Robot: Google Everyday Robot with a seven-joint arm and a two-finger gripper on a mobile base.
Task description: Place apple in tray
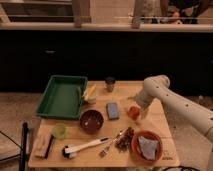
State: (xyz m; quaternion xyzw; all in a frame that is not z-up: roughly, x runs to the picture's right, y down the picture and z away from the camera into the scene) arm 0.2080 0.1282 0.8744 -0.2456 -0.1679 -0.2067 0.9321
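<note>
Currently the small round orange-red apple (133,113) sits on the light wooden worktop (70,120) toward its right edge, about midway between back and front, well apart from the large shallow green plastic tray (51,92) at the back-left corner. The white arm's gripper (139,107) is right at the apple, touching or just beside it; it is open, not clenched on the fruit. Between the two lie a blue rectangular sponge (113,110) and a dark maroon bowl (92,121). An orange-red dish holding grey cloth (147,146) occupies the front-right corner, and a small light-green cup (59,130) stands near the left edge.
</note>
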